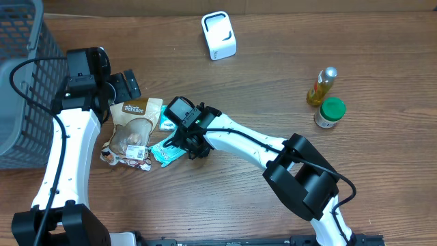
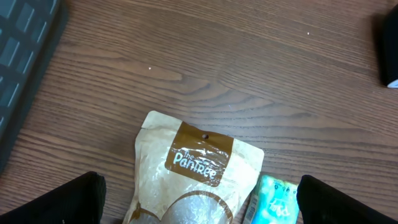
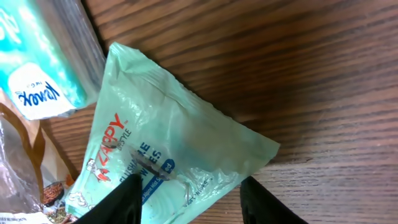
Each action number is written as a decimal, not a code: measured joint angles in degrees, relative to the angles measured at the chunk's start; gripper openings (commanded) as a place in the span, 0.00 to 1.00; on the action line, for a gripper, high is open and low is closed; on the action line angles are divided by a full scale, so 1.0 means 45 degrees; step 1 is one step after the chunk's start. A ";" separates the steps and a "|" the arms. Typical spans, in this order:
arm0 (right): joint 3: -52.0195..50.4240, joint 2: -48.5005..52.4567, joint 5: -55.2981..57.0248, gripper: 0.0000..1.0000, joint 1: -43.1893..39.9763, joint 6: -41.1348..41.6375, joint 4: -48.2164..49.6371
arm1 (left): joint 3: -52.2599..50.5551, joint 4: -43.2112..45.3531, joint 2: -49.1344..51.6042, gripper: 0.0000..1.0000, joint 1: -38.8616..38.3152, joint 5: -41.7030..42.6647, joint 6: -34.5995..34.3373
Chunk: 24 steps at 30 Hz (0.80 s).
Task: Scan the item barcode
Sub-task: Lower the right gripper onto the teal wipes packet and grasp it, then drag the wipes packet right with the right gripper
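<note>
Mint-green plastic wipes pkt (image 3: 174, 137) looked light, floppy | pinch seam edge | R jaws sat half-open astride it | L jaws gaped

White shells clad the left arm (image 1: 67, 147) and right arm (image 1: 240, 142), with black joints and cables; left gripper (image 1: 127, 87) and right gripper (image 1: 186, 145) are black.

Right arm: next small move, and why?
Probably close the right gripper on the green wipes packet. In the wrist view its fingers stand apart over the packet's lower edge, and the packet lies flat on the table, not yet pinched. It likely has to be held before its barcode can be presented.
</note>
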 measured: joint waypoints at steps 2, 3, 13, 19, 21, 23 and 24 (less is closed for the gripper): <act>-0.0044 0.0000 0.0010 0.45 0.0005 0.0102 0.0083 | 0.0000 0.0000 0.0000 0.99 0.0000 0.0000 0.0000; -0.0058 0.0000 0.0019 0.45 0.0005 0.0160 0.0092 | 0.0000 0.0000 0.0000 1.00 0.0000 0.0000 0.0000; -0.0058 -0.0005 0.0534 0.41 0.0010 0.0554 -0.0063 | 0.0000 0.0000 0.0000 1.00 0.0000 0.0000 0.0000; -0.0058 -0.0005 0.0690 0.41 -0.0024 0.0554 -0.0476 | 0.0000 0.0000 0.0000 1.00 0.0000 0.0000 -0.0005; -0.0058 -0.0010 0.0675 0.38 -0.0107 0.0525 -0.0602 | 0.0000 0.0000 0.0000 1.00 0.0000 0.0000 0.0000; -0.0058 -0.0015 0.0636 0.38 -0.0335 0.0155 -0.0690 | 0.0000 0.0000 0.0000 1.00 0.0000 0.0005 -0.0005; -0.0058 -0.0029 0.0568 0.38 -0.0476 -0.0044 -0.0748 | 0.0000 0.0005 0.0000 1.00 0.0000 0.0000 0.0000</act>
